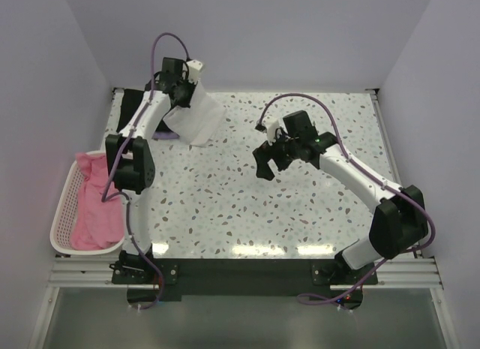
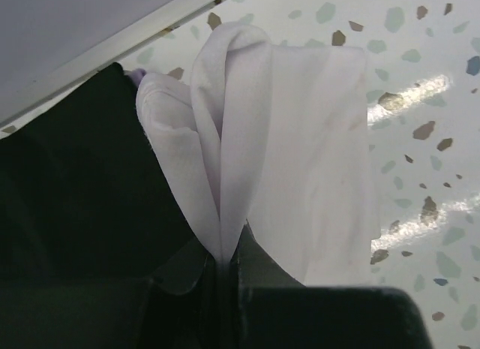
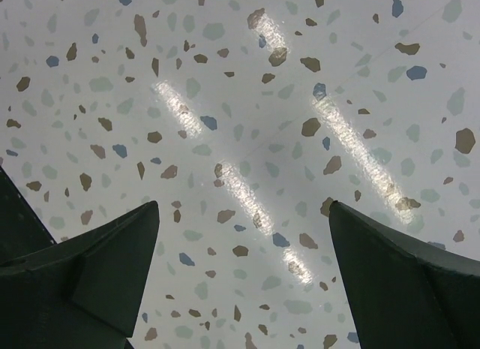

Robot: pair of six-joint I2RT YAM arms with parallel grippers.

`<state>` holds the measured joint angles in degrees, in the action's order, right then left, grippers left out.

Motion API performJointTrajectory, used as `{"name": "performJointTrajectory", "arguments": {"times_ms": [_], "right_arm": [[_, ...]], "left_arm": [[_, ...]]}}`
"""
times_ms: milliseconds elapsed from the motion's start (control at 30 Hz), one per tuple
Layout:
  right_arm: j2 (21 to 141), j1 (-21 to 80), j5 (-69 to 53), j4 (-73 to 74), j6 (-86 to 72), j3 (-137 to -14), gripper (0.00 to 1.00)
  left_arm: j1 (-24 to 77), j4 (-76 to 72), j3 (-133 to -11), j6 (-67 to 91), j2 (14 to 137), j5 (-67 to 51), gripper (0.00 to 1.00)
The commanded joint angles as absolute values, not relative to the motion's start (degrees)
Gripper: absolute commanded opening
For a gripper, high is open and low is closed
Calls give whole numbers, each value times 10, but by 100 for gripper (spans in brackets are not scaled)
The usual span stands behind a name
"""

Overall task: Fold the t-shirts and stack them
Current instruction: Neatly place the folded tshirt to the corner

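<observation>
Top external view: the left gripper (image 1: 186, 85) pinches a white t-shirt (image 1: 196, 118), which hangs over the table's (image 1: 300, 221) far left corner. The right gripper (image 1: 268, 163) is spread wide, holding nothing.

The top external camera looks steeply down from high above and behind the arm bases, taking in the whole white speckled terrazzo-pattern tabletop (image 1: 247, 214). The left wrist camera sits close over that tabletop's far left part, looking past the left gripper (image 2: 227, 255) at a hanging white cotton t-shirt (image 2: 300, 161), which the top view shares. The right wrist camera faces down, near the tabletop's middle, framed by the spread fingers of the right gripper (image 3: 244, 214).
</observation>
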<state>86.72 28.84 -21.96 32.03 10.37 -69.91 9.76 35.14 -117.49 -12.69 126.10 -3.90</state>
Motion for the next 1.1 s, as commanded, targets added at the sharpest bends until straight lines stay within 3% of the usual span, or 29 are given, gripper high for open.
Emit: {"name": "performJointTrajectory", "arguments": {"times_ms": [0,1067], "right_arm": [[856,287,-217,321,90,-703,99],[846,287,-207,330,87,-698,99]], "left_arm": [[83,313,-1189,-188,1253,13,0],[40,337,-1205,-193,1160,-12,0]]}}
